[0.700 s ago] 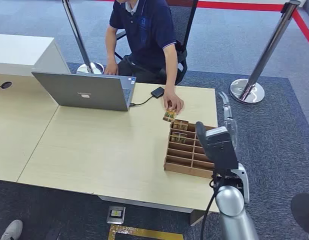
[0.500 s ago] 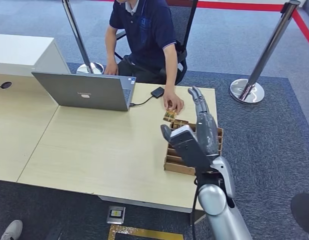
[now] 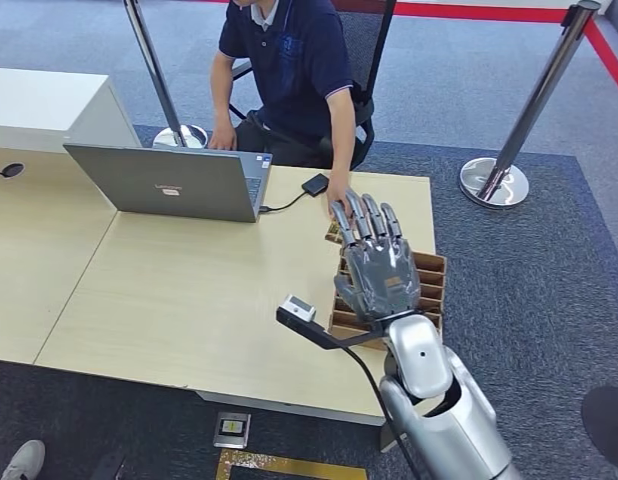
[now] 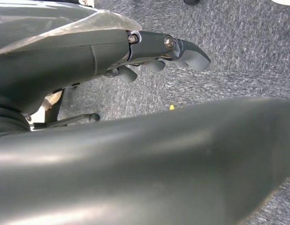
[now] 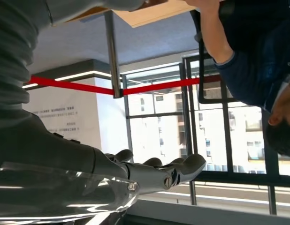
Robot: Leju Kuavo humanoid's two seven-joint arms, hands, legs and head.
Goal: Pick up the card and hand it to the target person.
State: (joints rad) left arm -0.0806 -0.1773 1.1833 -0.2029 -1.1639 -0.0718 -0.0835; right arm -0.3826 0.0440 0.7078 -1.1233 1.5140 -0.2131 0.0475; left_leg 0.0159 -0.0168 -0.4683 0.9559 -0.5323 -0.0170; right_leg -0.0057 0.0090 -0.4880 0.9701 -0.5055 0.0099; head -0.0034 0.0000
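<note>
A small patterned card [image 3: 332,233] lies on the light wooden table [image 3: 215,290], just beyond the far left corner of a slotted wooden tray [image 3: 429,275]. My right hand [image 3: 376,262] hovers palm down over the tray with its fingers spread and nothing in them; its fingertips [image 3: 342,213] reach over the card and partly hide it. The seated person in a dark blue shirt [image 3: 291,60] has a hand [image 3: 338,190] on the table right by the card. My left hand [image 4: 161,49] hangs over grey carpet, fingers apart and holding nothing.
An open grey laptop [image 3: 170,182] stands at the table's far left, with a small black device [image 3: 315,184] cabled to it. Metal stanchions [image 3: 510,165] [image 3: 161,95] stand on the carpet behind. A white counter [image 3: 42,100] sits at the far left.
My right hand has swung left from past the table's right edge to above the tray, turning palm down with fingers toward the card. The person's hand stays by the card.
</note>
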